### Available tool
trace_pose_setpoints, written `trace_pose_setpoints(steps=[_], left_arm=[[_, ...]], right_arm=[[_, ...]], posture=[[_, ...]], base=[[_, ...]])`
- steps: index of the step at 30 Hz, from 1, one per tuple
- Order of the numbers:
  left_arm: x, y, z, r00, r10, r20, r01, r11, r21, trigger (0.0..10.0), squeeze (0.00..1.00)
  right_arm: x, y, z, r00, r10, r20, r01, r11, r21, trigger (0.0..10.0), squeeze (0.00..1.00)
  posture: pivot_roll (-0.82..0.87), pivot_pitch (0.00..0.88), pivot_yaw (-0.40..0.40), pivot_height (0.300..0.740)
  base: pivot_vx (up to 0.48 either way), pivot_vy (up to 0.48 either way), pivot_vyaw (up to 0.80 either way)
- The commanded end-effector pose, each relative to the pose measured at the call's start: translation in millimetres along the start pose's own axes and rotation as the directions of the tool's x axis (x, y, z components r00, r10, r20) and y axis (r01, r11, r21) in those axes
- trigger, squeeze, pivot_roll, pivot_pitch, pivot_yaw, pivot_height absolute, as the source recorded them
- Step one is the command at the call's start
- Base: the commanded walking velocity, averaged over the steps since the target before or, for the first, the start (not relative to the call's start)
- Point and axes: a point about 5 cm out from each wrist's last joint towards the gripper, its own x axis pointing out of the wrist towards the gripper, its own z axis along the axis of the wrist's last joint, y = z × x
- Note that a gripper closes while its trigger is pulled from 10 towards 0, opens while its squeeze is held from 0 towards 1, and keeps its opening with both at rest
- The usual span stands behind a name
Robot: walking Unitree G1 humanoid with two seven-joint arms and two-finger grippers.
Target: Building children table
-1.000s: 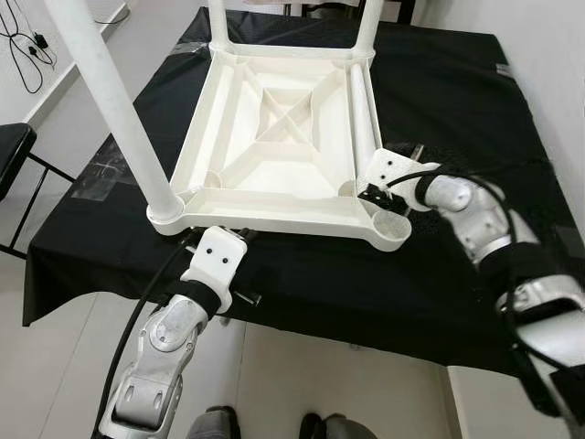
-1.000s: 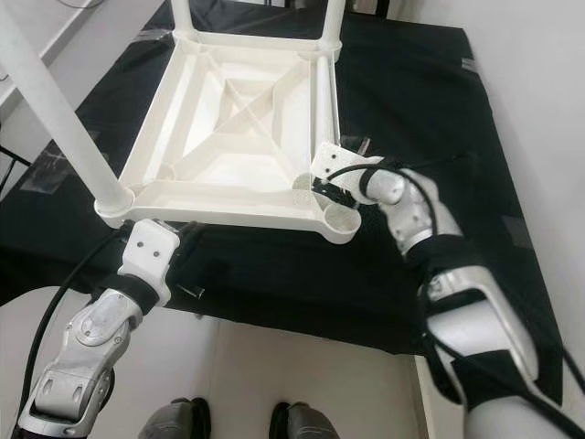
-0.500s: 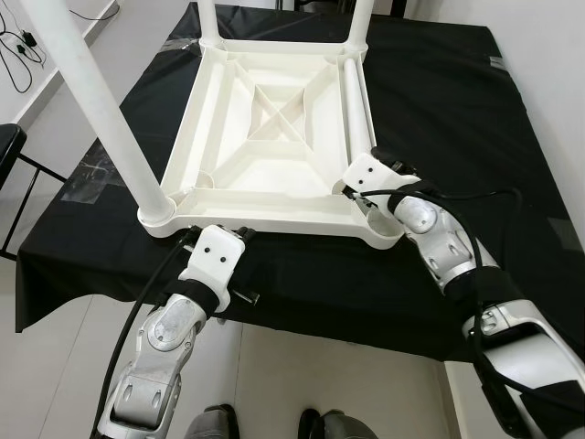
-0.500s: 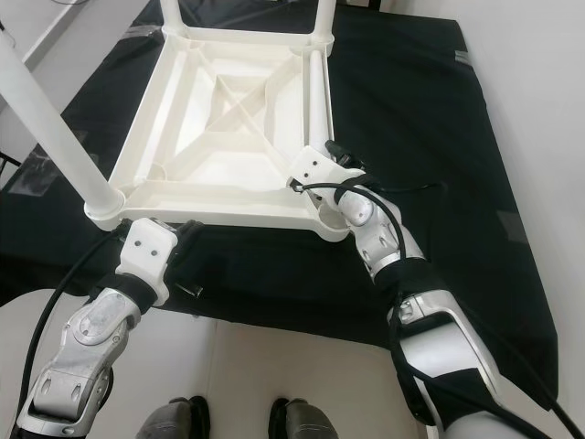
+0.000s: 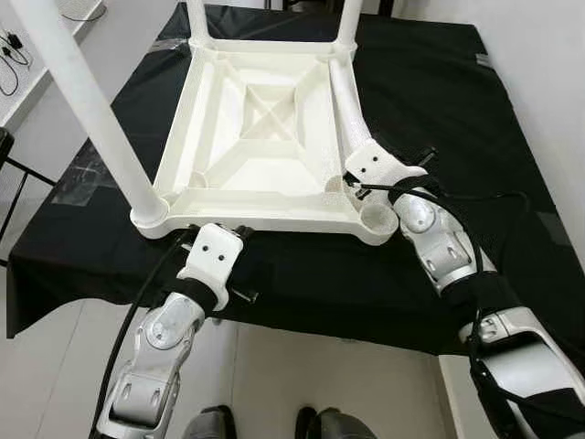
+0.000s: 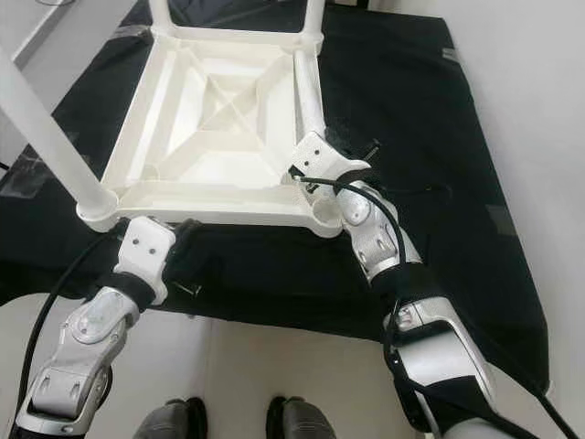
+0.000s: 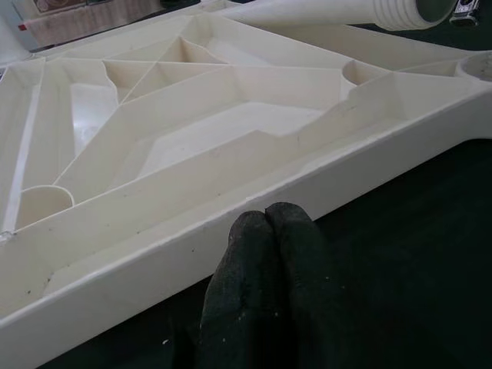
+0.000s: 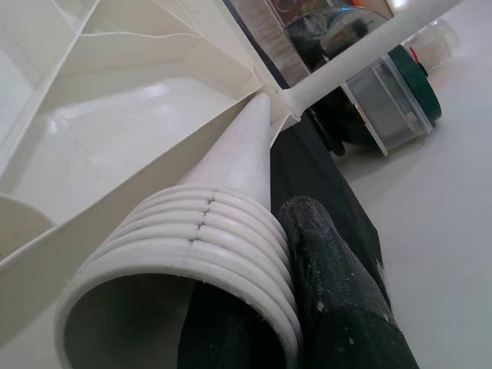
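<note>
The loose white leg (image 5: 348, 108) lies along the right rim of the upturned children's table (image 5: 265, 137), its threaded end next to the empty corner socket (image 5: 377, 218) nearest the robot. Over the last second the right hand (image 5: 358, 183) has risen slightly and turned at the leg's threaded end; in the right wrist view a black finger (image 8: 338, 284) lies against the ribbed threads (image 8: 223, 231), so the hand is gripping the leg. This suggests the fourth leg is now in hand and the next job is to lift it, stand it upright and screw it into the open socket. Three legs already stand up from the other corners, the nearest of them (image 5: 87, 101) rising at the left.

The children's table rests upside down on the black-clothed tabletop (image 5: 457, 119). The right arm reaches forward and inward, elbow bent, its wrist angled over the table's near right corner. The left hand (image 7: 270, 231) sits on the cloth just below the table's near edge, its two fingers pressed together and holding nothing, tips close to the white rim; that arm looks to be waiting or bracing. The robot's feet (image 5: 265, 425) show on the floor below.
</note>
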Motion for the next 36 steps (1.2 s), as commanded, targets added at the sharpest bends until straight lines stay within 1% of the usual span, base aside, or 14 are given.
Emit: trace_pose_setpoints(steps=[1, 11, 18, 20, 21, 22, 23, 24, 28, 30, 32, 33, 34, 36], left_arm=[[-1.4, -0.2, 4, 1.000, -0.010, 0.010, 0.010, 1.000, -0.004, 10.0, 0.00], [6.3, 3.9, 29, 0.993, -0.063, 0.097, 0.071, 0.994, -0.083, 10.0, 0.00], [15.7, -0.5, 43, 0.982, -0.130, 0.138, 0.138, 0.989, -0.053, 10.0, 0.00], [19.4, -0.7, 50, 0.977, -0.134, 0.164, 0.154, 0.981, -0.116, 10.0, 0.00], [21.6, 0.1, 55, 0.974, -0.133, 0.183, 0.163, 0.974, -0.157, 10.0, 0.00], [21.6, 0.1, 55, 0.974, -0.133, 0.183, 0.163, 0.974, -0.157, 10.0, 0.00], [24.8, 2.1, 62, 0.968, -0.136, 0.210, 0.183, 0.957, -0.224, 10.0, 0.00], [24.8, 2.1, 62, 0.968, -0.136, 0.210, 0.183, 0.957, -0.224, 10.0, 0.00], [33.5, 3.5, 85, 0.924, -0.206, 0.323, 0.348, 0.804, -0.482, 10.0, 0.00], [37.5, 5.6, 91, 0.909, -0.200, 0.365, 0.383, 0.742, -0.550, 10.0, 0.00], [37.5, 5.6, 91, 0.909, -0.200, 0.365, 0.383, 0.742, -0.550, 10.0, 0.00], [49.0, 15.7, 109, 0.862, -0.140, 0.487, 0.477, 0.549, -0.686, 10.0, 1.00], [49.0, 15.7, 109, 0.862, -0.140, 0.487, 0.477, 0.549, -0.686, 10.0, 1.00], [56.3, 24.9, 121, 0.827, -0.095, 0.554, 0.538, 0.421, -0.730, 10.0, 1.00]], right_arm=[[-1.8, -4.8, 1, 0.999, -0.028, 0.031, 0.027, 0.998, 0.053, 0.0, 0.00], [-5.2, -76.8, -7, 0.978, -0.198, 0.066, 0.146, 0.877, 0.458, 0.0, 0.00], [-17.6, -105.5, 5, 0.944, -0.180, 0.276, -0.072, 0.703, 0.707, 0.0, 0.00], [-23.2, -110.7, 9, 0.914, -0.201, 0.353, -0.167, 0.604, 0.779, 0.2, 0.00], [-25.9, -112.0, 9, 0.901, -0.209, 0.381, -0.207, 0.565, 0.799, 3.8, 0.00], [-25.9, -112.0, 9, 0.901, -0.209, 0.381, -0.207, 0.565, 0.799, 3.8, 0.00], [-30.8, -111.0, 11, 0.876, -0.211, 0.434, -0.277, 0.517, 0.810, 10.0, 0.00], [-30.8, -111.0, 11, 0.876, -0.211, 0.434, -0.277, 0.517, 0.810, 10.0, 0.00], [-46.7, -102.7, 14, 0.810, -0.222, 0.543, -0.438, 0.388, 0.811, 10.0, 0.00], [-49.2, -100.8, 10, 0.815, -0.210, 0.541, -0.431, 0.404, 0.807, 10.0, 0.00], [-49.2, -100.8, 10, 0.815, -0.210, 0.541, -0.431, 0.404, 0.807, 10.0, 0.00], [-57.5, -103.0, -3, 0.829, -0.189, 0.527, -0.399, 0.462, 0.792, 10.0, 0.00], [-57.5, -103.0, -3, 0.829, -0.189, 0.527, -0.399, 0.462, 0.792, 10.0, 0.00], [-66.3, -111.1, -9, 0.825, -0.191, 0.533, -0.389, 0.493, 0.778, 10.0, 0.00]], posture=[[0.07, 0.218, -0.105, 0.740], [0.06, 0.214, -0.101, 0.740], [0.05, 0.207, -0.091, 0.740], [0.05, 0.205, -0.093, 0.740], [0.05, 0.205, -0.093, 0.740], [0.05, 0.205, -0.093, 0.740], [0.05, 0.204, -0.095, 0.740], [0.05, 0.204, -0.095, 0.740], [0.04, 0.203, -0.091, 0.740], [0.04, 0.203, -0.088, 0.740], [0.04, 0.203, -0.088, 0.740], [0.03, 0.203, -0.084, 0.740], [0.03, 0.203, -0.084, 0.740], [0.02, 0.202, -0.077, 0.740]], base=[[0.000, 0.000, 0.00], [0.000, 0.000, 0.00], [0.000, 0.000, 0.00], [0.000, 0.000, 0.00], [0.000, 0.000, 0.00], [0.000, 0.000, 0.00], [0.000, 0.000, 0.00], [0.000, 0.000, 0.00], [0.000, 0.000, 0.00], [0.000, 0.000, 0.00], [0.000, 0.000, 0.00], [0.000, 0.000, 0.00], [0.000, 0.000, 0.00], [0.000, 0.000, 0.00]])
